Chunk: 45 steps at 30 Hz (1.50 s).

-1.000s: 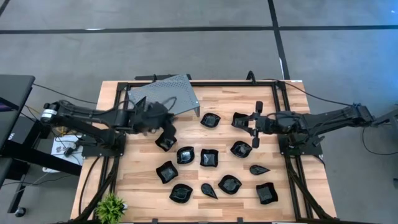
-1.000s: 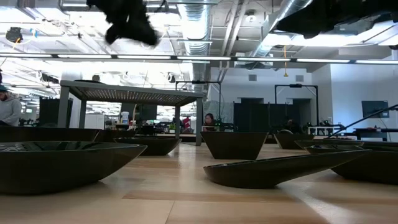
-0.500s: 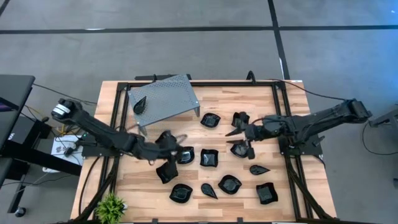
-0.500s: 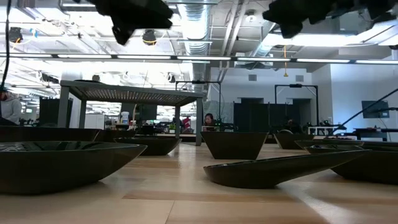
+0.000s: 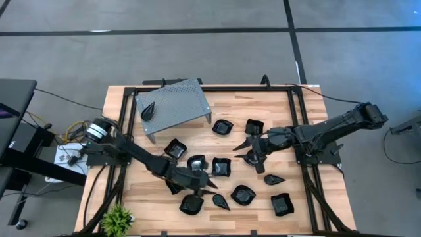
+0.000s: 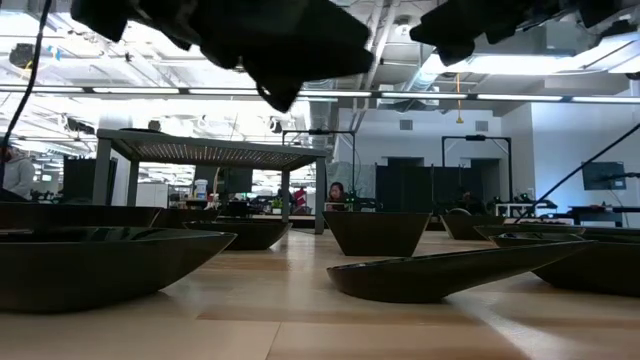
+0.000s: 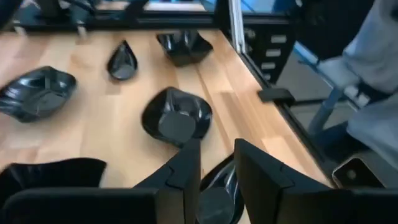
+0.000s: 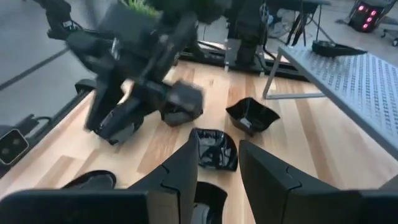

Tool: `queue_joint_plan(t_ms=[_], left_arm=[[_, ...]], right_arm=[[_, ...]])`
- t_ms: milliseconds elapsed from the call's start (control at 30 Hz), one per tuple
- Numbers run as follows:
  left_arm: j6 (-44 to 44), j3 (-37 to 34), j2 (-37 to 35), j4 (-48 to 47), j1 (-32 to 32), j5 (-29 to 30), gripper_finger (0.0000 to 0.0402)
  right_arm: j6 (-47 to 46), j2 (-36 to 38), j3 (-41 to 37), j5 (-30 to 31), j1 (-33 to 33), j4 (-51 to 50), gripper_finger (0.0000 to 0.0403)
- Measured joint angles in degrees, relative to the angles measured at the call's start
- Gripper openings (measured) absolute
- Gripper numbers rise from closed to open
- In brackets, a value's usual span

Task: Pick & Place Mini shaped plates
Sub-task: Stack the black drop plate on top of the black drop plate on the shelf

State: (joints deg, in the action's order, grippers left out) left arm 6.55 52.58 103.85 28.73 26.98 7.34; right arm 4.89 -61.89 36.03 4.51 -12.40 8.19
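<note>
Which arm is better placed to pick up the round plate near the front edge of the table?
Left. The left gripper hovers open right beside that round plate; the right gripper is farther, over another plate.

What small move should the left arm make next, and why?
Probably lower the left tool straight down: it hovers open among the plates near the table's front, and in its wrist view a dark plate sits between its fingers, not yet gripped.

My left gripper (image 5: 209, 186) covers part of a plate near the table's front. Neither gripper touches a plate. The right gripper (image 6: 452, 47) is cut off up top.
</note>
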Motion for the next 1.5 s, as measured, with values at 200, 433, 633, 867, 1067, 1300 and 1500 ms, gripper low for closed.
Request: queue_joint_plan(t_ms=[200, 433, 633, 867, 1067, 1300, 1500], left_arm=[[-0.5, 3.9, 6.9, -0.1, -0.1, -3.5, 0.0134], [-4.6, 6.6, 12.3, -0.1, 1.7, -5.6, 0.0159], [-4.8, 6.6, 14.8, -0.4, 3.0, -4.3, 0.0153], [-4.7, 6.5, 16.8, -0.3, 2.6, -3.4, 0.015], [-4.7, 6.5, 16.7, -0.3, 2.7, -3.5, 0.015], [-4.7, 6.5, 16.7, -0.4, 2.5, -3.5, 0.0114], [-4.7, 6.5, 16.7, -0.5, 2.5, -3.5, 0.0047]], right_arm=[[0.0, 0.2, 0.0, 0.0, 0.0, 0.3, 0.0113], [-0.6, -0.4, 0.0, 0.0, 0.2, 0.2, 0.0113], [-5.0, -0.4, 0.0, 0.0, 0.1, 0.2, 0.0113], [-6.4, -0.4, 0.0, 0.0, -1.1, 0.7, 0.0113], [-5.4, -0.4, 0.0, 0.0, -1.5, 1.1, 0.0113], [-4.5, -0.4, 0.0, 0.0, -1.5, 1.1, 0.0113], [-4.5, -0.4, 0.0, 0.0, -1.5, 1.1, 0.0113]])
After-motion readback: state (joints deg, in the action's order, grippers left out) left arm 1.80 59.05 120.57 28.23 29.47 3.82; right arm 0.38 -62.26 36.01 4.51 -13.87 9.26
